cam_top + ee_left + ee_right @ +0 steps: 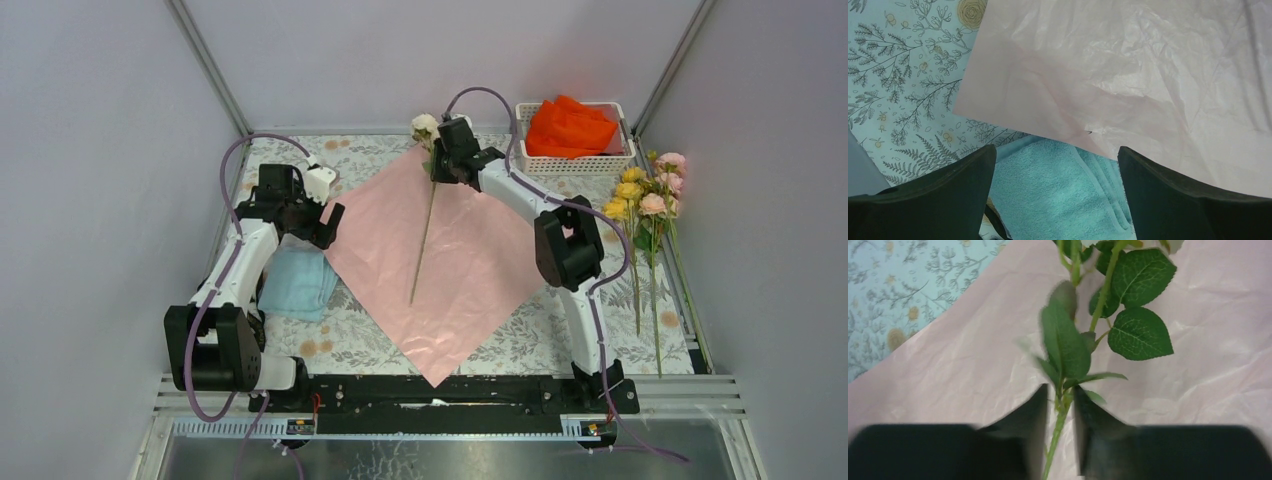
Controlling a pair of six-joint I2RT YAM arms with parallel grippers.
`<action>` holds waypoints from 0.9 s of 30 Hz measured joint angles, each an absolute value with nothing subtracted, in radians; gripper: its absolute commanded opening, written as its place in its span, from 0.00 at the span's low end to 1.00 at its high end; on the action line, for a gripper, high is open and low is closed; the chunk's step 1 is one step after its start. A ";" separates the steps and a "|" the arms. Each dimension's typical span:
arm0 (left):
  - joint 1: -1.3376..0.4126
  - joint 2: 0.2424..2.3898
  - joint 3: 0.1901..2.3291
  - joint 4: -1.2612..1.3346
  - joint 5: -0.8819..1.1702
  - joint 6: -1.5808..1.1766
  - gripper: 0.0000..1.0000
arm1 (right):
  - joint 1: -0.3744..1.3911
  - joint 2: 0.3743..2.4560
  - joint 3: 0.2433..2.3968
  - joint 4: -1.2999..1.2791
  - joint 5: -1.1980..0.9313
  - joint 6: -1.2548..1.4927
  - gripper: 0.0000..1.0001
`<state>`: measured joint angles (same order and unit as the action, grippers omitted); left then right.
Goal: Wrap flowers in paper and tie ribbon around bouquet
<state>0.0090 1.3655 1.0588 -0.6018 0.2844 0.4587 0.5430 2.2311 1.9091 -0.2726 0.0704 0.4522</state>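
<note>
**Top view.** The paper (470, 270), pale pink face up, is lying as a diamond on the patterned tabletop (520, 335). A two-headed white rose (425, 127) is stretching across it, with its heads at the far corner and its stem running toward the middle. The right claw (438, 165) is sitting over the stem just below the heads. The left claw (328, 215) is hovering at the paper's left corner, above a light blue towel (298, 283). The other flowers (645, 195) are lying along the tabletop's right edge, near a white basket (575, 165) that is holding an orange cloth (568, 127).

**Left wrist view.** The left claw (1056, 150) is standing wide and gripping nothing. The towel (1048, 195) and the paper's edge are showing between its fingers.

**Right wrist view.** The right claw (1060, 392) is standing narrow, its fingers flanking the stem (1057, 425). A sliver of paper is showing beside the stem. Green leaves (1140, 332) are spreading just beyond.
</note>
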 measured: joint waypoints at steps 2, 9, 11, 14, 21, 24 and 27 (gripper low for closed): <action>0.009 1.365 1.058 -0.601 0.283 0.459 0.99 | 0.542 2.258 1.937 -0.302 0.086 0.432 0.58; 0.009 1.366 1.058 -0.602 0.278 0.466 0.99 | 0.463 2.166 1.845 -0.393 0.131 0.291 0.73; 0.009 1.366 1.058 -0.602 0.279 0.467 0.99 | 0.386 2.059 1.741 -0.426 0.167 0.248 0.71; 0.009 1.366 1.058 -0.602 0.279 0.467 0.99 | 0.189 1.877 1.573 -0.437 0.220 0.208 0.66; 0.009 1.377 1.058 -0.602 0.279 0.466 0.99 | -0.268 1.686 1.277 -0.420 0.343 0.161 0.79; 0.009 1.387 1.058 -0.607 0.279 0.466 0.99 | -0.258 1.721 1.236 -0.437 0.352 0.153 0.78; 0.009 1.390 1.058 -0.625 0.273 0.466 0.99 | -0.248 1.773 1.229 -0.431 0.356 0.152 0.75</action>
<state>0.0090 1.3903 1.0580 -0.6254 0.2729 0.4660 -0.2481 1.7725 1.2289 -0.4313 0.3561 0.1524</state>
